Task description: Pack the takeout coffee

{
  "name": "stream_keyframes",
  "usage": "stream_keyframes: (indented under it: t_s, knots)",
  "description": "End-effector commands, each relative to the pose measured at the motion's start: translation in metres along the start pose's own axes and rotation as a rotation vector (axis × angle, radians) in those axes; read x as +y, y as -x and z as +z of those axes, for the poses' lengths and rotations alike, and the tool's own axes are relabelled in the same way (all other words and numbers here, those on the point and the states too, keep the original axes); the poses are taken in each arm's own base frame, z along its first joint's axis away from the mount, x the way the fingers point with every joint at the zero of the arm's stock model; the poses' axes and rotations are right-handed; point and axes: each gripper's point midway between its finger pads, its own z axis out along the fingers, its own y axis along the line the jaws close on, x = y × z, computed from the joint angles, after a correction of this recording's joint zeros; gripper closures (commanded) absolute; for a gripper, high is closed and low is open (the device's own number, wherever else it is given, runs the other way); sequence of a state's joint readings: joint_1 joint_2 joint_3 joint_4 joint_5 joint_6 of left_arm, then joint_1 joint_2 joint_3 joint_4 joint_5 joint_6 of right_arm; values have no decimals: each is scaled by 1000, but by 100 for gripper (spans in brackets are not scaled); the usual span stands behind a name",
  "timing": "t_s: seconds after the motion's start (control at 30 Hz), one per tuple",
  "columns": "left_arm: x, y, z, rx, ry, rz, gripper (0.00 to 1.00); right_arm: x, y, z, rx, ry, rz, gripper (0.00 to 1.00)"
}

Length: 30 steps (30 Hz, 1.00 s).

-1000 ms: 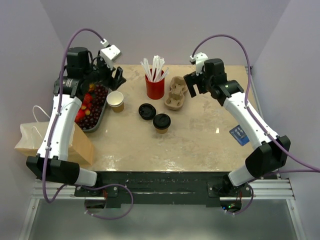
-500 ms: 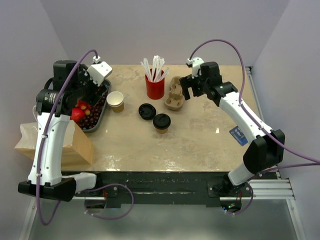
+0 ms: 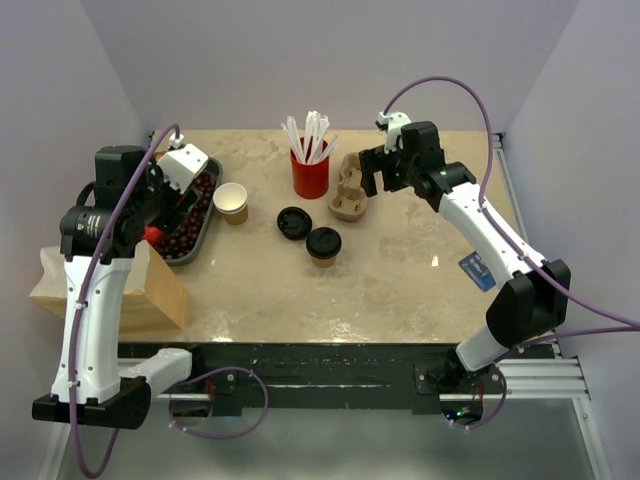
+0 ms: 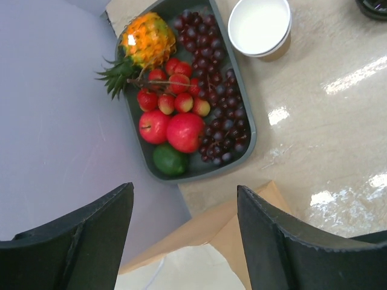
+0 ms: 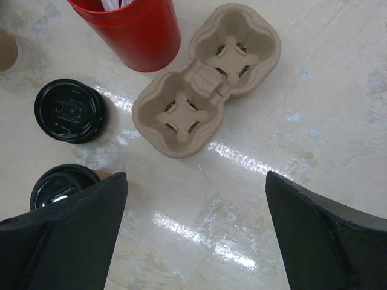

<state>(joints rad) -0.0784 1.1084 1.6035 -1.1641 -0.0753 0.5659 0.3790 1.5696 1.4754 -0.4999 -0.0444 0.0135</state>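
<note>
Because the drink has to travel in something, the takeout coffee (image 3: pixel 323 243) stands upright with its lid on near the middle of the counter (image 3: pixel 400 290), untouched. The cardboard cup carrier (image 3: pixel 352 188) is just beyond it slightly to the right, and a brown paper bag (image 3: pixel 150 290) waits at the near-left corner. The right pincer (image 3: pixel 372 172) hangs over the carrier with its jaws spread as wide as they go, holding nothing. Its own camera looks straight down into the carrier's two wells, so I judge it is lining up on the carrier first. The left pincer (image 3: pixel 188 195) is also wide open and empty. It hovers over the fruit tray (image 3: pixel 205 235) and the top of the bag, well apart from the coffee. A loose black lid (image 3: pixel 293 222) lies just left of the coffee, a red cup of straws (image 3: pixel 310 172) stands behind, and an open paper cup (image 3: pixel 231 202) sits beside the tray.
</note>
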Motion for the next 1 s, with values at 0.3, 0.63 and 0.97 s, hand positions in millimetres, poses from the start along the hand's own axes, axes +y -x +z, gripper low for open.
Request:
stream_keyframes:
  t_s: [0.3,0.63,0.97]
  knots:
    - [-1,-28,-20,75,-1,154,28,16,12,3,-44,144,-242,7]
    - [-42,-39,-12,61,-180,124,30,9,9,81,39,228,-525,48]
    - [-54,-35,-4,48,-248,111,32,10,-13,148,123,286,-529,49]
